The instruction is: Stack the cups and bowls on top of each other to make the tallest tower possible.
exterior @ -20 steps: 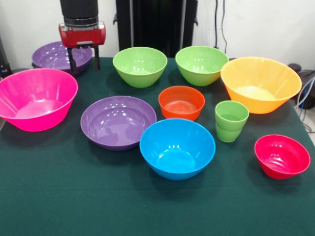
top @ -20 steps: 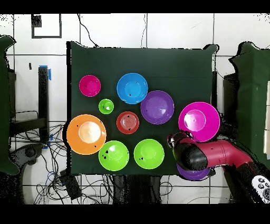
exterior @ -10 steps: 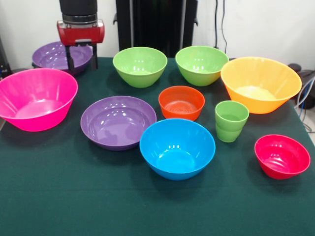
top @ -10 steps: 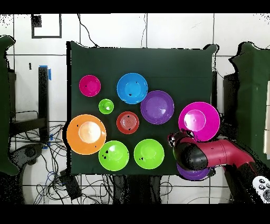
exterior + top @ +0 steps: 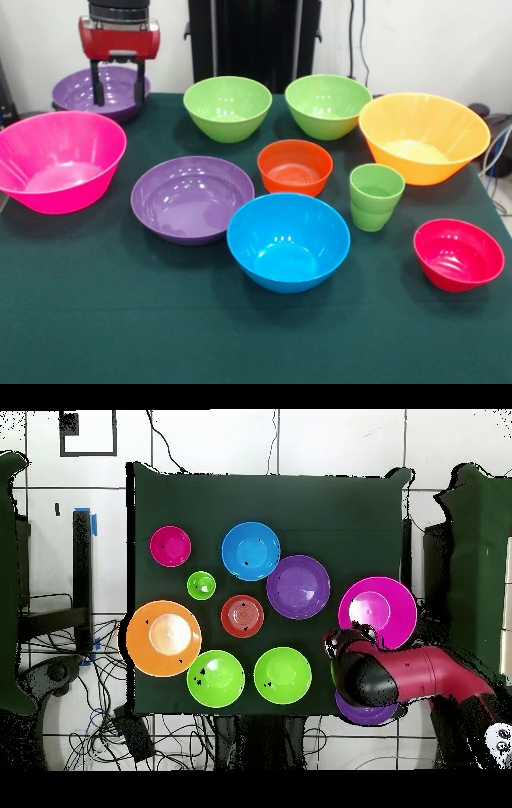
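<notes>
My gripper (image 5: 118, 90) hangs open and empty in front of the far purple bowl (image 5: 76, 90) at the table's back left corner. In the overhead view the red arm (image 5: 400, 674) covers most of that bowl (image 5: 362, 714). Lime-green cups (image 5: 375, 196), one nested in another, stand right of centre. Around them sit a hot-pink bowl (image 5: 56, 160), a second purple bowl (image 5: 192, 196), a blue bowl (image 5: 288, 240), a small orange bowl (image 5: 294, 166), two lime-green bowls (image 5: 227, 106) (image 5: 328, 104), a yellow-orange bowl (image 5: 422, 136) and a red-pink bowl (image 5: 458, 254).
All stand upright and apart on a dark green cloth (image 5: 120, 320). The robot's black pedestal (image 5: 252, 40) stands behind the table. Cables (image 5: 150, 729) lie on the floor by the table's edge in the overhead view.
The gripper has risen and shifted left in the front view, in front of the far purple bowl. Its fingers stay open. No bowl or cup has moved.
</notes>
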`<state>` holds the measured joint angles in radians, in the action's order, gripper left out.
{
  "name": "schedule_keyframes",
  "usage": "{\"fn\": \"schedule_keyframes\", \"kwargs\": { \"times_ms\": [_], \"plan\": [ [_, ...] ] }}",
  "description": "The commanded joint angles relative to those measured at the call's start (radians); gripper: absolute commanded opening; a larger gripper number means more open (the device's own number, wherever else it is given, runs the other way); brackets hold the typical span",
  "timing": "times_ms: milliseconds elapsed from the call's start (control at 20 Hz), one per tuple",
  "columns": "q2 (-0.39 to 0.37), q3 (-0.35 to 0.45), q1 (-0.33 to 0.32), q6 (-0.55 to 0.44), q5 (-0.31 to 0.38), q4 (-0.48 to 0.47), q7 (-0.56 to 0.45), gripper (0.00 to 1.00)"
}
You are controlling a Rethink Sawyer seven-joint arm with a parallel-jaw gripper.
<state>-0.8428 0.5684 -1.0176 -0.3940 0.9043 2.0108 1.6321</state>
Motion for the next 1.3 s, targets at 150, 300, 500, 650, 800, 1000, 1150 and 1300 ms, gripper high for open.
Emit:
{"fn": "schedule_keyframes", "kwargs": {
  "times_ms": [150,300,500,650,800,1000,1150,1300],
  "plan": [
    [0.034,0.038,0.030,-0.059,0.073,-0.083,-0.156,1.00],
    [0.056,0.044,0.022,-0.053,0.070,-0.087,-0.160,1.00],
    [0.086,0.046,0.008,-0.038,0.077,-0.112,-0.164,1.00],
    [0.109,0.059,-0.017,-0.032,0.082,-0.136,-0.191,1.00],
    [0.129,0.076,-0.037,-0.036,0.078,-0.145,-0.217,1.00],
    [0.136,0.074,-0.040,-0.023,0.086,-0.141,-0.196,1.00],
    [0.144,0.074,-0.042,-0.013,0.094,-0.144,-0.190,1.00],
    [0.158,0.079,-0.045,-0.018,0.091,-0.149,-0.198,1.00]
  ]
}}
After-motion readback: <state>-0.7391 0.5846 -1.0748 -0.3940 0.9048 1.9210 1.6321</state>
